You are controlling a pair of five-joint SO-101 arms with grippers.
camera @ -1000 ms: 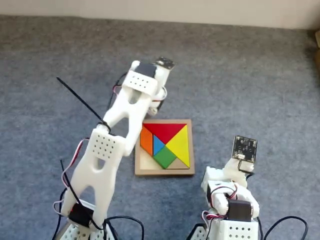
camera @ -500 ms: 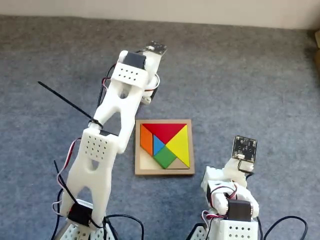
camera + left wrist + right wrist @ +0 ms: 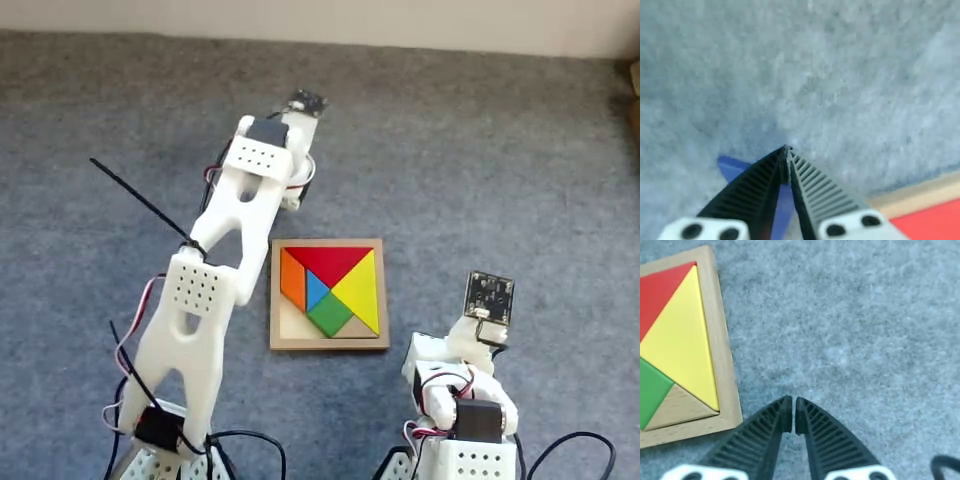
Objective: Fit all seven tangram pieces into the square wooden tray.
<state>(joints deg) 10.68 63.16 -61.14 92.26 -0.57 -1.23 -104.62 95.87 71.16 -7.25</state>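
The left gripper (image 3: 785, 150) is recorded with its jaws drawn together, the tips all but meeting. A dark blue piece (image 3: 731, 168) is seen lying on the grey carpeted worktop (image 3: 850, 75) directly beneath these jaws, showing to one side of them and through the slit between them. Whether the jaws touch it cannot be determined. The piece lies outside the square wooden tray (image 3: 912, 194), whose rim is noted close by.

The right gripper (image 3: 793, 409) is likewise found with its jaws closed to a narrow slit and nothing between them. It is held over bare carpet, just off one corner of the tray.

In the high view the left arm (image 3: 250, 190) is stretched out past the tray's far left corner, and the right arm (image 3: 460, 385) is folded back near its base, apart from the tray.

Five pieces are seated in the tray:
- the orange piece (image 3: 292, 280) along the left side
- the red triangle (image 3: 330, 261) along the far side
- the light blue piece (image 3: 316, 290) in the middle
- the yellow triangle (image 3: 361, 292) on the right
- the green piece (image 3: 328, 314) toward the near side

Bare wood is exposed in a triangular gap (image 3: 363, 329) at the near right corner and in a larger one at the near left.
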